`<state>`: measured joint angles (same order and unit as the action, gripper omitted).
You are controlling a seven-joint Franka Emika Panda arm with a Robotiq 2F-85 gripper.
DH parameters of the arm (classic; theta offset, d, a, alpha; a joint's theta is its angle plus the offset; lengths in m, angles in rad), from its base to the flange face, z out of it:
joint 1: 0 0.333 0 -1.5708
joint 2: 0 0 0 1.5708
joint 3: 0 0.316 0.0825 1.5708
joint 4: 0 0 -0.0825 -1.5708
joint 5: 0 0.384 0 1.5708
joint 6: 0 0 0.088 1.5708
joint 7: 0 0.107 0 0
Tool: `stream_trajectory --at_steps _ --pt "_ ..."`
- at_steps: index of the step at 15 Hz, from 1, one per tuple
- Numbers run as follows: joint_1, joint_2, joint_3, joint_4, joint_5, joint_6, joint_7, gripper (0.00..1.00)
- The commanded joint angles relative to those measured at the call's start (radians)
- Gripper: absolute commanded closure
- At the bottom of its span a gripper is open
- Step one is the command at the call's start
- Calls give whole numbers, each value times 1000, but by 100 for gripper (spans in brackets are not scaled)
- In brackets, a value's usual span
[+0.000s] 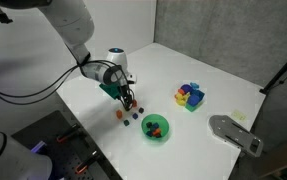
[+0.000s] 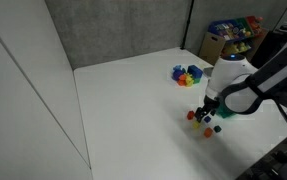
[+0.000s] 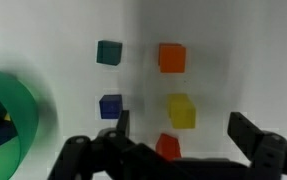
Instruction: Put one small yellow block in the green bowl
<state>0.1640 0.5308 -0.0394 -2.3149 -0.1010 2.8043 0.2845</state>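
Black gripper [image 3: 180,125] fingers [image 3: 251,135], spread wide and pinching nothing, fill the bottom of the wrist view. A red cube [image 3: 168,148] is half hidden behind the gripper body. Just beyond, between the fingers, we see the yellow block [image 3: 181,111] on the white table [image 3: 243,60]; then a blue cube [image 3: 110,106], a teal cube [image 3: 109,53] and an orange cube [image 3: 171,57]. The green bowl [image 3: 33,120] is cut off at the left edge. In both exterior views the cubes blur beneath the gripper.
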Motion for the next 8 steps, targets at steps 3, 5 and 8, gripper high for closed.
stream_trajectory --at_steps 3,5,8 --pt "51 79 -24 32 32 106 13 0" --pt "73 100 -41 36 35 140 12 3" --pt "103 124 -66 43 42 171 10 29"
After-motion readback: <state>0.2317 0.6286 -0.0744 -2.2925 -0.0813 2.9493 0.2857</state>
